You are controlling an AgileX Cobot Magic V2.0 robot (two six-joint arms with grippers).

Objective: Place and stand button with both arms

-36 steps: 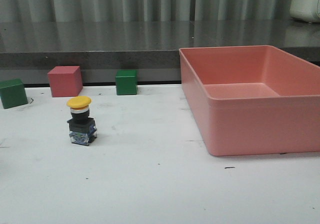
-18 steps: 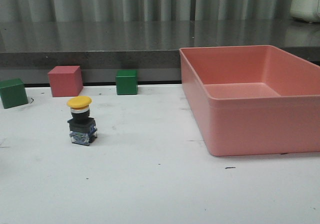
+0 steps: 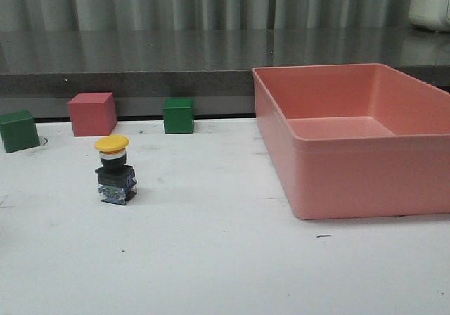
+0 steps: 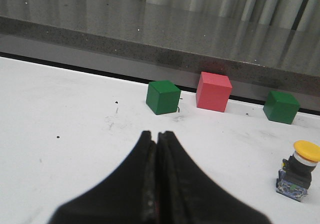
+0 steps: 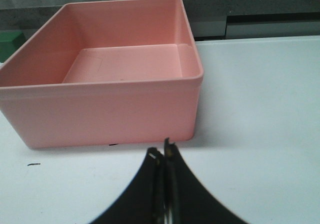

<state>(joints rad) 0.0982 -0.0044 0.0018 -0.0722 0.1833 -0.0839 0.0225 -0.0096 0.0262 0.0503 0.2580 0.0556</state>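
The button [image 3: 114,171] stands upright on the white table at the left, yellow cap on top, clear bluish base down. It also shows in the left wrist view [image 4: 299,170], well away from my left gripper [image 4: 157,134], which is shut and empty over bare table. My right gripper [image 5: 162,151] is shut and empty, just in front of the pink bin's near wall. Neither gripper shows in the front view.
A large pink bin [image 3: 330,181] stands at the right, also in the right wrist view [image 5: 100,109]. A pink cube [image 3: 91,114] and two green cubes [image 3: 178,115] [image 3: 18,130] sit along the table's back edge, below a dark counter ledge [image 3: 140,83].
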